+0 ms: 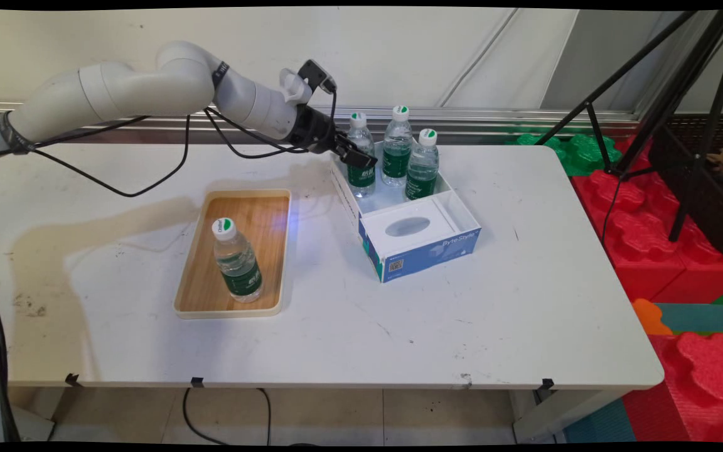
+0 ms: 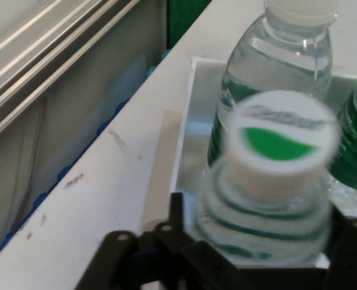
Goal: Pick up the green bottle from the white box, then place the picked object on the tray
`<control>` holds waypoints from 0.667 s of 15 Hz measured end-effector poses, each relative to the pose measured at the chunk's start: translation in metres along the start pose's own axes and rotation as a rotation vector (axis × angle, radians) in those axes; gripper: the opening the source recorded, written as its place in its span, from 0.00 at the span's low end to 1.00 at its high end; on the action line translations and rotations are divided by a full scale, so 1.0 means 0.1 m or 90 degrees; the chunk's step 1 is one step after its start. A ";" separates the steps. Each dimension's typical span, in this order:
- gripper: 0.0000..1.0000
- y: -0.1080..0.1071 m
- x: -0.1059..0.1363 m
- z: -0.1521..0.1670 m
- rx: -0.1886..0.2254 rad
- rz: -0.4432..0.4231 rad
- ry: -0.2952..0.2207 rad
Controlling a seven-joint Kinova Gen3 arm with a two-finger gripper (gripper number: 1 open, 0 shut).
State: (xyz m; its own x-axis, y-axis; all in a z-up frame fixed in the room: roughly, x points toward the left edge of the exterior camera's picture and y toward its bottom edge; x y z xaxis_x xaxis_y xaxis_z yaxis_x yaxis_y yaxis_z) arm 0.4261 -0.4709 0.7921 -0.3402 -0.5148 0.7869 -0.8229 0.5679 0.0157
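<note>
My gripper (image 1: 358,157) reaches into the open end of a blue and white box (image 1: 462,216) and is shut on the leftmost water bottle (image 1: 361,164), below its shoulder. In the hand view this bottle's white and green cap (image 2: 279,144) sits above the two fingers (image 2: 177,212). The bottle stands upright in the box. Two more bottles, one (image 1: 397,145) behind and one (image 1: 423,164) to the right, stand beside it in the same box. A fourth bottle (image 1: 236,259) stands in a wooden tray (image 1: 193,295) at the left.
The box's closed front half has an oval opening (image 1: 408,226). A metal rail (image 1: 524,114) runs along the table's far edge. Black tripod legs (image 1: 681,125) and red foam blocks (image 1: 669,251) lie past the table's right end. Black cables (image 1: 148,182) hang from the arm.
</note>
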 end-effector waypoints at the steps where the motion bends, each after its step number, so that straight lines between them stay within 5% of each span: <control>1: 0.00 0.00 0.00 0.00 0.000 0.000 0.001; 10: 0.00 0.02 0.00 -0.04 -0.003 -0.004 0.015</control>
State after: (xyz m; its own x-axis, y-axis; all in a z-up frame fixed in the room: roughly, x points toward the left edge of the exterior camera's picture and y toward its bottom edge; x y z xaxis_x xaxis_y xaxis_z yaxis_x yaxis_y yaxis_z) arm 0.4264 -0.4668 0.7944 -0.3244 -0.5024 0.8015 -0.8226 0.5682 0.0233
